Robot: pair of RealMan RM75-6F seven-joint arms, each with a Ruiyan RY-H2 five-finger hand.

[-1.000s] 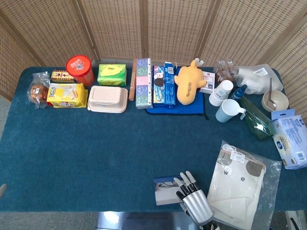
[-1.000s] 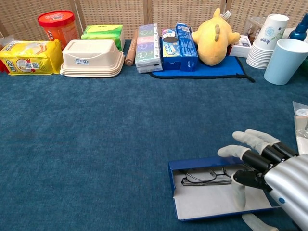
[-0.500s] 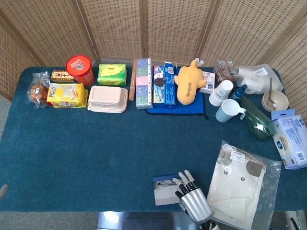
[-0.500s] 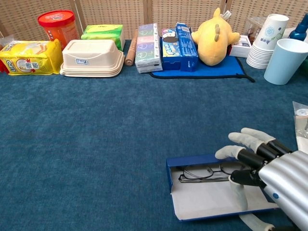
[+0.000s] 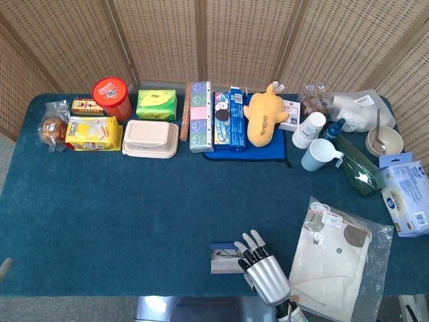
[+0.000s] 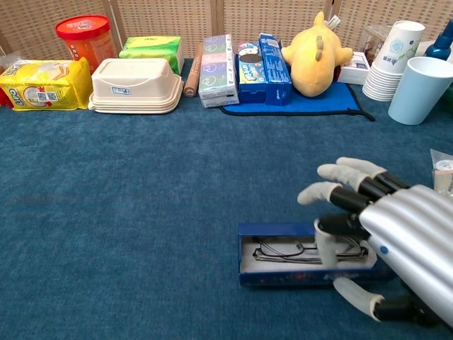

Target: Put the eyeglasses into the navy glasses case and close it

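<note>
The navy glasses case (image 6: 276, 275) lies near the table's front edge, right of centre, also seen in the head view as the case (image 5: 220, 259). The thin-framed eyeglasses (image 6: 283, 251) rest inside it, folded. My right hand (image 6: 396, 248) reaches over the case's right end. One finger bends down onto the lid and the thumb sits under it, so the lid stands raised nearly edge-on above the tray. The other fingers spread above the case. In the head view my right hand (image 5: 265, 275) covers the case's right half. Only a fingertip of my left hand shows, at the head view's left edge.
A clear bag with white cloth (image 5: 335, 258) lies just right of the hand. Along the back stand a yellow plush toy (image 6: 315, 53), snack boxes (image 6: 218, 60), a beige lunch box (image 6: 134, 85), a blue cup (image 6: 417, 88) and stacked paper cups (image 6: 396, 57).
The lid, which lay flat and showed its pale inside earlier, has been lifted by my right hand and swung up over the tray. The case and hand have shifted slightly left.
</note>
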